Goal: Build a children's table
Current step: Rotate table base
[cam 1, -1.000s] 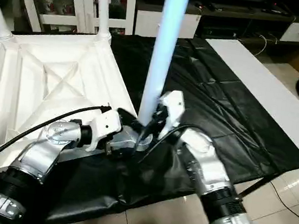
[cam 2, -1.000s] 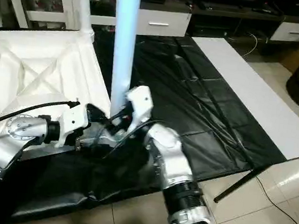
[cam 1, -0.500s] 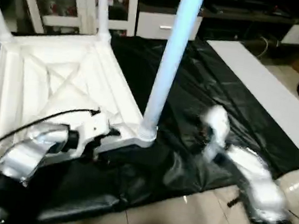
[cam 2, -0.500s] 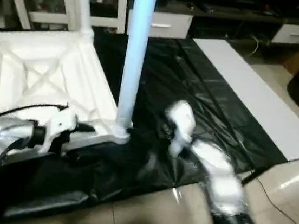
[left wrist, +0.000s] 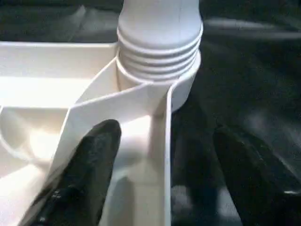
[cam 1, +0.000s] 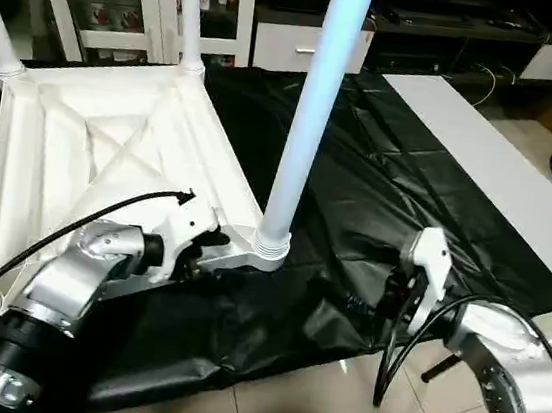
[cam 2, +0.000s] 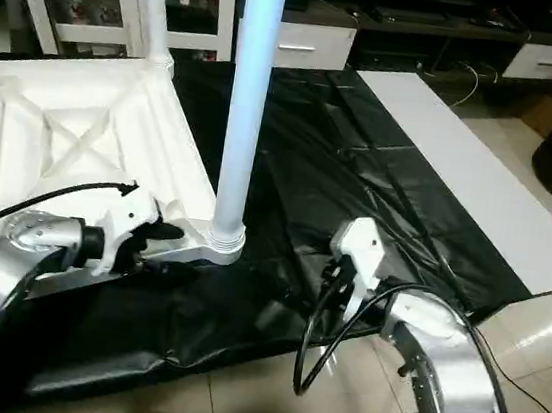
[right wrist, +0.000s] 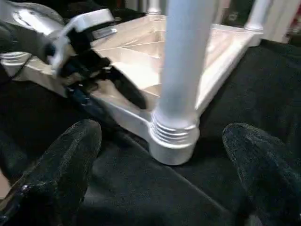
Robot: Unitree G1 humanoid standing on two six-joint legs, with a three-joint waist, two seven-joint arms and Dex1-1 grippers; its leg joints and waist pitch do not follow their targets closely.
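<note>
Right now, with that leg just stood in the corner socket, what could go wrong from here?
The near leg shows thread rings above its corner socket, so it may not be fully seated and could lean or loosen. The right gripper is open and clear of the leg, so nothing steadies it. The left gripper straddles the tabletop rim; pulling away could jolt it.

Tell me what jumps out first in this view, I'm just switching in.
The tall white leg stands upright in the near corner socket of the upturned tabletop, its threads partly showing above the socket. The left gripper straddles the tabletop's rim beside that socket, while the right gripper hangs open and apart over the black sheet. Two more legs stand at the far corners.
</note>
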